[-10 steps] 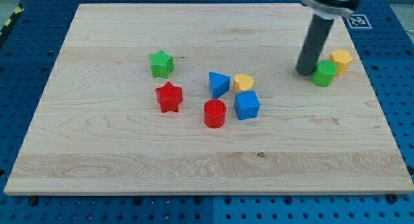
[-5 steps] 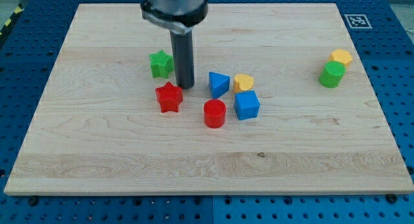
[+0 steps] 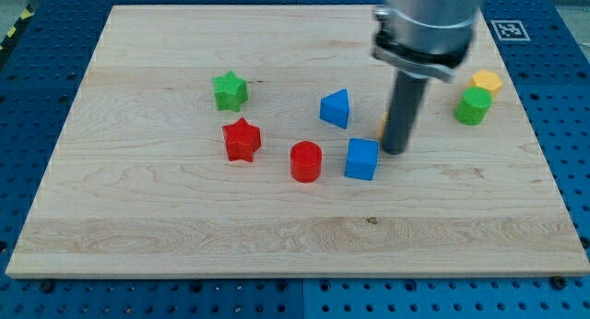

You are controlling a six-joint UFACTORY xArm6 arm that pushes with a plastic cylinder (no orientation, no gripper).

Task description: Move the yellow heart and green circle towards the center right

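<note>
My tip (image 3: 395,150) rests on the board right of centre, just right of the blue cube (image 3: 361,159). The yellow heart (image 3: 383,125) is almost wholly hidden behind the rod; only a thin orange-yellow sliver shows at the rod's left edge. The green circle (image 3: 474,106) stands near the right edge of the board, touching the yellow hexagon (image 3: 486,81) just above it. My tip is well left of the green circle.
A blue triangle (image 3: 336,108) lies left of the rod. A red circle (image 3: 305,161) sits left of the blue cube. A red star (image 3: 241,139) and a green star (image 3: 230,90) lie further left. The wooden board (image 3: 184,236) has blue pegboard around it.
The rod swung from the green circle to the red star, then right past the centre. The yellow heart, blue triangle and blue cube have shifted to the right.
</note>
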